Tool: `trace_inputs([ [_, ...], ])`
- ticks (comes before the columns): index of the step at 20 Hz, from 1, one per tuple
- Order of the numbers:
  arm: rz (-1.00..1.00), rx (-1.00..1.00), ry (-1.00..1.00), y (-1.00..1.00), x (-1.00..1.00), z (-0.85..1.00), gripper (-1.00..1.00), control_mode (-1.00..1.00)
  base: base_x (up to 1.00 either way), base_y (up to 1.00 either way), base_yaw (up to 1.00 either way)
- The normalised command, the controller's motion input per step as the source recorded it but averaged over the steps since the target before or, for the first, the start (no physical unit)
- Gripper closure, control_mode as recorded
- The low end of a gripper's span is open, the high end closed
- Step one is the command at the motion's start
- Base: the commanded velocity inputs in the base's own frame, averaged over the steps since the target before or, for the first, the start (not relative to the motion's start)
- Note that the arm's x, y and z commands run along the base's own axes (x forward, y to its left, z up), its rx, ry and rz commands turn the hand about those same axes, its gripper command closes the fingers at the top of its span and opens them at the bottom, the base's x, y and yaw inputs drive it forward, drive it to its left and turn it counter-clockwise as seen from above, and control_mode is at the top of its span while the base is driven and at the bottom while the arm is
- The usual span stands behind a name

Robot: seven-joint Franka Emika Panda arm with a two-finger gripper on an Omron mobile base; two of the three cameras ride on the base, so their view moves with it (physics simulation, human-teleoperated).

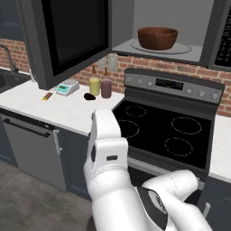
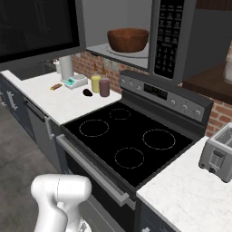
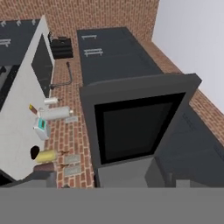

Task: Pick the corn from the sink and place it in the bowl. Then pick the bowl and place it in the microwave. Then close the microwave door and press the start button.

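Note:
The reddish-brown wooden bowl (image 1: 157, 38) (image 2: 128, 40) stands on the glass turntable inside the microwave (image 1: 198, 53) (image 2: 170, 41) above the stove. The microwave door (image 1: 67, 36) (image 2: 36, 27) (image 3: 135, 127) hangs wide open, swung out to the left. The corn is hidden; the bowl's wall blocks any look inside it. The black sink (image 1: 8, 81) with its tap (image 1: 6, 56) lies at the far left of the counter. My arm is folded low in front of the stove. The hand view looks at the door's black window from a distance, with nothing held before it.
A black cooktop (image 1: 167, 131) (image 2: 127, 136) lies under the microwave. On the left counter stand a yellow jar (image 1: 94, 85), a brown jar (image 1: 106, 88), a small scale (image 1: 67, 88), a dark lump (image 1: 89, 96) and an orange-brown stick (image 1: 47, 96). A toaster (image 2: 217, 154) stands at the right.

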Motion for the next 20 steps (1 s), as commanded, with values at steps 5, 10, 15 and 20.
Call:
trace_inputs([
  [5,0.00,0.00,0.00,0.20,0.42,-0.20,-1.00,-1.00,0.00,0.00,0.00],
  [10,0.00,0.00,0.00,0.24,0.48,-0.24,-1.00,-1.00,0.00,0.00,0.00],
  [15,-0.02,0.00,0.00,0.47,0.48,-0.30,-1.00,-1.00,0.00,0.00,0.00],
  [20,-0.04,0.00,0.00,0.49,0.41,-0.11,-1.00,-1.00,0.00,0.00,0.00],
])
